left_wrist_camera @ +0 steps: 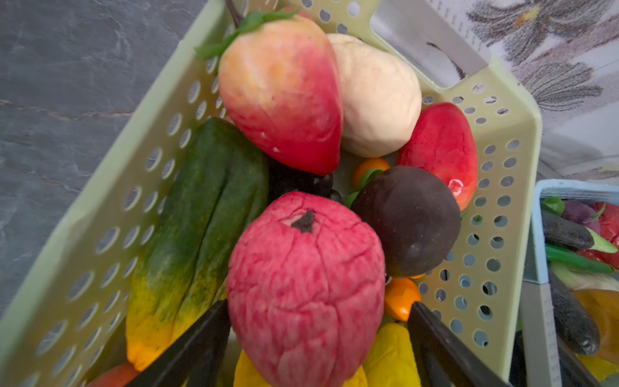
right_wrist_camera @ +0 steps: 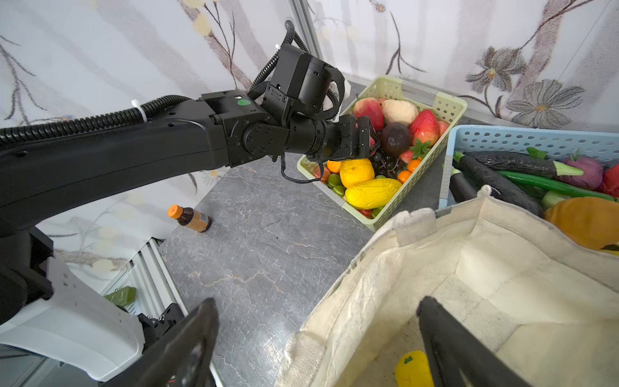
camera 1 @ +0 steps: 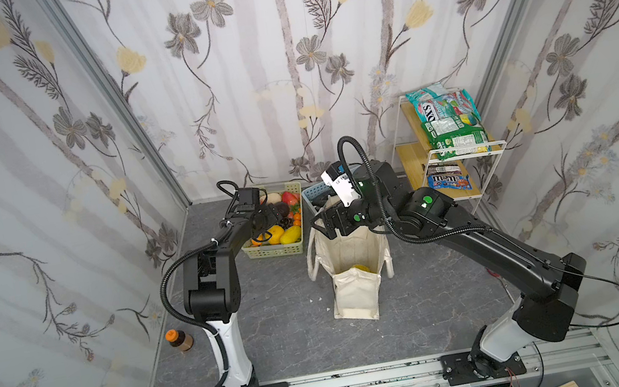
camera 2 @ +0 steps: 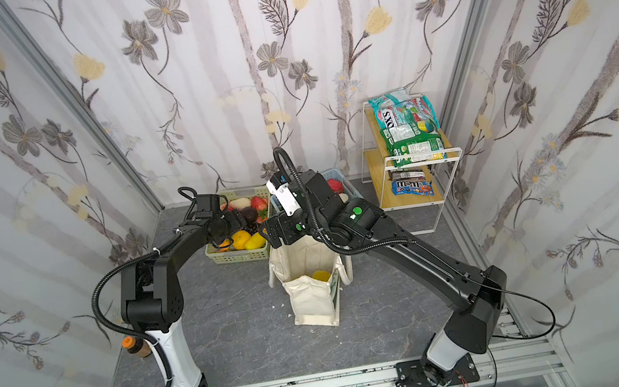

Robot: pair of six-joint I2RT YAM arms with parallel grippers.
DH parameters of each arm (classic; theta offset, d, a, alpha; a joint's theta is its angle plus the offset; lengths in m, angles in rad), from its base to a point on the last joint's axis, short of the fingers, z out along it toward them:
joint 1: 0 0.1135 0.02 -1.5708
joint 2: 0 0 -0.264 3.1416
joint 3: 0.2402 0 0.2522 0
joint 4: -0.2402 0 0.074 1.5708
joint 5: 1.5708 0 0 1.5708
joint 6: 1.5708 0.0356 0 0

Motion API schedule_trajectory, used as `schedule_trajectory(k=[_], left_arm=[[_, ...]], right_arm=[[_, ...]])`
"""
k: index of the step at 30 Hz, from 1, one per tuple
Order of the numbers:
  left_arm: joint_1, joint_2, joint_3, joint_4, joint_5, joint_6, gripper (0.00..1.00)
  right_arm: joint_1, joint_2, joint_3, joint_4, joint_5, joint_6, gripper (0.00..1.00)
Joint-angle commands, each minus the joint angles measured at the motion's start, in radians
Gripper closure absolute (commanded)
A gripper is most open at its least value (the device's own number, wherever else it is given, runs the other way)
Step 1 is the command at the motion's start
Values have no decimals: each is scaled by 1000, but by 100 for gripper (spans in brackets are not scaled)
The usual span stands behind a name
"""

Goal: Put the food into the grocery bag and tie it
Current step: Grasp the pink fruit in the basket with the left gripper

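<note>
While the m&m's packet (camera 1: 450, 182) sits shelved, left jaws gape astride a red fruit (left_wrist_camera: 304, 284), right jaws above the tote (right_wrist_camera: 385, 268).

Floral-papered walls (camera 1: 278, 60) enclose a grey marbled floor (camera 1: 279, 334). Aluminium posts (camera 1: 112, 95) mark the rear corners; a white-framed wooden shelf (camera 1: 413, 169) stands at right centre; a metal rail (camera 1: 370, 378) crosses the lower edge.

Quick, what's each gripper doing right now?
Left gripper: open, straddling the wrinkled red fruit, not closed on it.
Right gripper: open, empty, over the grocery bag rim.
</note>
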Motion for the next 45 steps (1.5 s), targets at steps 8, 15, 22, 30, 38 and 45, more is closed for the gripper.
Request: schedule_trajectory(k=[8,15,22,30,38,45], left_arm=[[1,33,28,-10,-27,5,26],[1,10,30,-26,-36,18,27],[1,-35,34,-49,-31,40,29],[-2,-126,28,-92,4,49,29],[-36,-264,10,-186,45,66,28],[-99,-382,1,-249,77,66,28]], right_arm=[[18,-1,2,-15,9,-9,7],[18,-1,-5,-16,8,-9,7],[18,-14,-15,-16,21,-10,7],[7,-31,-39,-16,40,13,7],[-46,-33,-47,-49,29,6,6],[-63,-42,-44,-95,37,-3,7]])
